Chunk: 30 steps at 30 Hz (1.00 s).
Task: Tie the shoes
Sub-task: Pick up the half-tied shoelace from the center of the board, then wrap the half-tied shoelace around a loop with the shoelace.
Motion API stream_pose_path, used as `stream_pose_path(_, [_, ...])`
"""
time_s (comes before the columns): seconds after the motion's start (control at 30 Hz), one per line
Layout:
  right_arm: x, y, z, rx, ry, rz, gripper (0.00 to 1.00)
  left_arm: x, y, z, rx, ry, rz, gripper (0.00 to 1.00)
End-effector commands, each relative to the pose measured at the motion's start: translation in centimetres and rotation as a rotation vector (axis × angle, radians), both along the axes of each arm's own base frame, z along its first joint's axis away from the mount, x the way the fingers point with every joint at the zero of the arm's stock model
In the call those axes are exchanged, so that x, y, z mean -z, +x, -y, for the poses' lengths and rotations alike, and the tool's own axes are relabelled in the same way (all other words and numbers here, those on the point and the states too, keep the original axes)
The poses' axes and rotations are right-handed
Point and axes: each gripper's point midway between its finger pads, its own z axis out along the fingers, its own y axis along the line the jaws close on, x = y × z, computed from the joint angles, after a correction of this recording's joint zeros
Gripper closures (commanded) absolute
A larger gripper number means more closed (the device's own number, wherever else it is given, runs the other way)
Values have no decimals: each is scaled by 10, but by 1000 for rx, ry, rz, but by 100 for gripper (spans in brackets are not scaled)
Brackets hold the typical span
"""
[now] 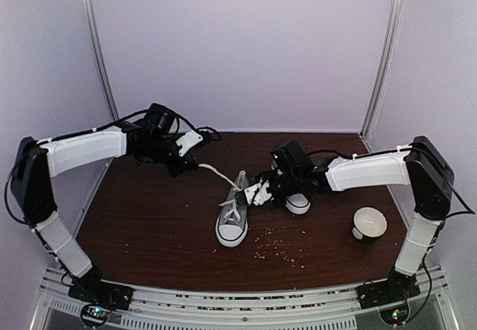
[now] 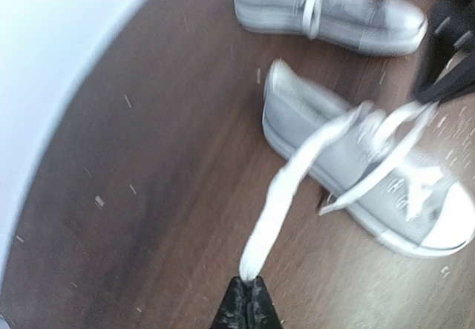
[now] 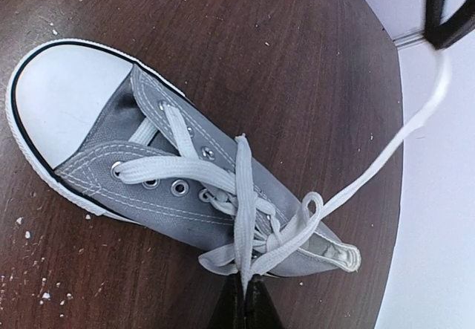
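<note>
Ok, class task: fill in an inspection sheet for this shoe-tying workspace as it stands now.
Surface: dark brown table, speckled.
Job's things: front sneaker mid-table, laces crossed, no bow; second sneaker behind the right hand.
Clutter: small cup; crumbs.
Hands: left hand shut on a lace end; right hand shut on laces above the front sneaker.
Cables: black cables along both arms.
Surroundings: pale walls, metal posts.

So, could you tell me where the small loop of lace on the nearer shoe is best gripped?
Pinch the loop at its outer bend, coming from the heel side of the shoe: there it probably lies free of the canvas, while its base is tangled among the crossing laces.
</note>
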Motion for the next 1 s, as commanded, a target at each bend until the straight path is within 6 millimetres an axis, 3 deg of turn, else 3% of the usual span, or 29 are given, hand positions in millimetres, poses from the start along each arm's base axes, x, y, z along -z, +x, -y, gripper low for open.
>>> stream_pose_path(0.0, [-15,1,-2,31,14,-44,100,-45,-32,29,74,-235,94,100])
stream_pose_path(0.23, [-28,-3,-4,91,-15,-215,100,-39,-82,48,158,-261,78,100])
stream_pose_path(0.43, [-22,-14,-2,135,-25,-381,100,-77,-110,66,226,-448,177,100])
stream_pose_path(0.57, [-15,-16,0,166,-37,-445,100,-88,-130,70,279,-529,229,100])
stream_pose_path(0.8, [-13,-18,2,189,-48,-487,100,-92,-114,66,186,-479,284,100])
stream_pose_path(0.97, [-12,-47,9,80,-71,-525,100,-82,-88,51,51,-370,333,100])
